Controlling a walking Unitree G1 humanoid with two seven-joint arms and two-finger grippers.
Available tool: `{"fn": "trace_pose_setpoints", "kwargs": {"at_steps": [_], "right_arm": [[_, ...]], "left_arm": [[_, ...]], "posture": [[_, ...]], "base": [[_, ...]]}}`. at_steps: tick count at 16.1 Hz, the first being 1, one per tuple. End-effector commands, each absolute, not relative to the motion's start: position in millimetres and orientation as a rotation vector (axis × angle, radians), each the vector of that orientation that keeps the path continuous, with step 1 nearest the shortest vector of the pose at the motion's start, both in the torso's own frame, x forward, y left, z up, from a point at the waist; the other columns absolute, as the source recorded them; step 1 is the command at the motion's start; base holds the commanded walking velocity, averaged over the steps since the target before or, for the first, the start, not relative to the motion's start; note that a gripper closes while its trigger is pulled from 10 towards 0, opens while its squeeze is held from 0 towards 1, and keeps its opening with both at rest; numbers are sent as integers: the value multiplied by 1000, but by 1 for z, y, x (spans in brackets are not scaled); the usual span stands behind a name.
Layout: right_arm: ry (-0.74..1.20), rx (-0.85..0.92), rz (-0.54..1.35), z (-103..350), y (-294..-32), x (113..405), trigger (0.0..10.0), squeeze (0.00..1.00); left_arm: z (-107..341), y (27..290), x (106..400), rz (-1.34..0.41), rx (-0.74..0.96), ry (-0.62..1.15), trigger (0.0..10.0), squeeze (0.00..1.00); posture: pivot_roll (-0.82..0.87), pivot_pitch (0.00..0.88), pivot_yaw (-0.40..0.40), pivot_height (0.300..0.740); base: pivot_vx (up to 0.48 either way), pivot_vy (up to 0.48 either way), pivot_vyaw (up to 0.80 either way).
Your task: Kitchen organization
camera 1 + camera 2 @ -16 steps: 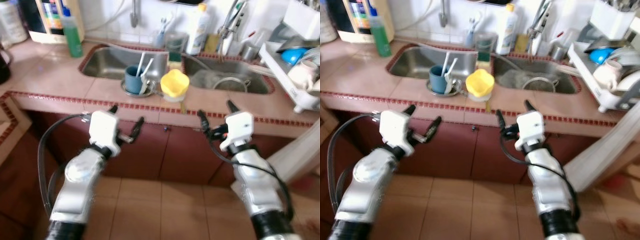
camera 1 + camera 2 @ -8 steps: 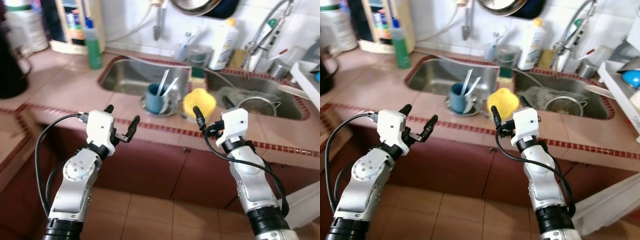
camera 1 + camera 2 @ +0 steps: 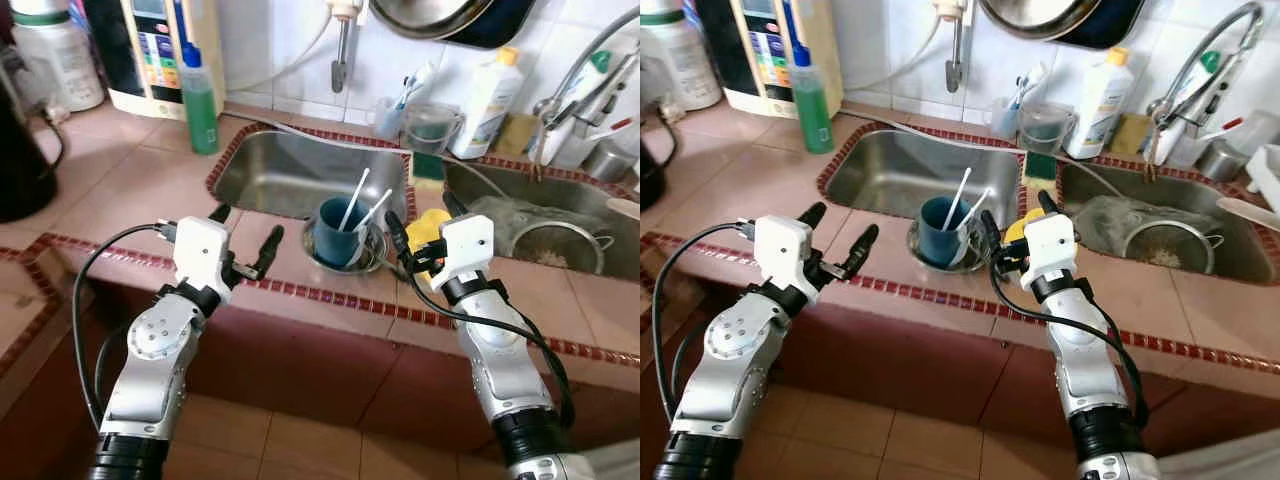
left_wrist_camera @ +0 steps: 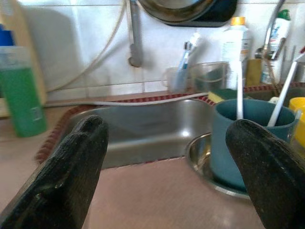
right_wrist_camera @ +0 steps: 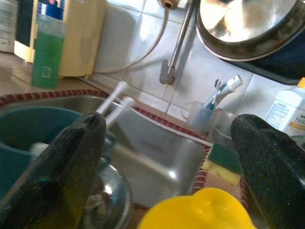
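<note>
A green bottle [image 3: 200,100] is standing at the far left of the pink tiled counter [image 3: 110,190], beside a beige appliance [image 3: 160,50] against the wall. The left tool [image 3: 245,240] is hovering over the counter's front edge, its two black fingers [image 4: 78,157] spread wide apart and gripping nothing — through the gap its wrist camera is looking across the left sink basin [image 3: 300,175] toward the wall.

Just right of that tool, a teal cup [image 3: 338,232] is sitting upright in a shallow metal dish [image 3: 372,262] on the strip of counter in front of the left basin, with two white utensils [image 3: 365,205] leaning out of it. A yellow cup [image 3: 428,228] is sitting just beside the teal cup, on its right, partly hidden behind the right tool [image 3: 420,222]. That tool is poised directly in front of the yellow cup with its fingers [image 5: 71,157] held wide apart, not touching it.

Behind them, a clear tumbler with toothbrushes [image 3: 1025,100] and a white bottle [image 3: 1100,90] are lining the wall, a green-and-yellow sponge [image 5: 224,162] is lying on the divider between the basins, and a metal strainer [image 3: 1160,245] is resting in the right basin [image 3: 1230,250].
</note>
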State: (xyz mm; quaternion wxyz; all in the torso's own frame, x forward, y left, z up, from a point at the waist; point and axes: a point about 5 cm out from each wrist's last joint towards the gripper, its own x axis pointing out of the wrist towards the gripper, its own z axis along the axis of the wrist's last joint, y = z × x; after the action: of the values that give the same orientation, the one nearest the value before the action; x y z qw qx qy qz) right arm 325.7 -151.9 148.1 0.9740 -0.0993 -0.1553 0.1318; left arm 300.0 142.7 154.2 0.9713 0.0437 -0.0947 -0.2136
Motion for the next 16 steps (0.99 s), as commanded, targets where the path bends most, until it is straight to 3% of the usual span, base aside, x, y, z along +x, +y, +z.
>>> {"fn": "trace_pose_setpoints", "kwargs": {"at_steps": [1,4,14,16], "right_arm": [[-305,-206,252,146,-158,326,10000,0],[-304,-206,254,146,-158,326,10000,0],[-304,-215,275,145,-156,326,10000,0],[-303,-219,280,144,-156,325,10000,0]], "left_arm": [[156,134,298,-476,88,-206,10000,0],[156,131,296,-488,92,-212,10000,0],[153,126,294,-513,82,-211,10000,0],[151,126,294,-503,76,-195,10000,0]], "posture": [[8,0,-69,740],[9,0,-70,740],[10,0,-79,740],[9,0,-80,740]], "base": [[0,0,0],[0,0,0],[0,-468,0],[0,0,0]]}}
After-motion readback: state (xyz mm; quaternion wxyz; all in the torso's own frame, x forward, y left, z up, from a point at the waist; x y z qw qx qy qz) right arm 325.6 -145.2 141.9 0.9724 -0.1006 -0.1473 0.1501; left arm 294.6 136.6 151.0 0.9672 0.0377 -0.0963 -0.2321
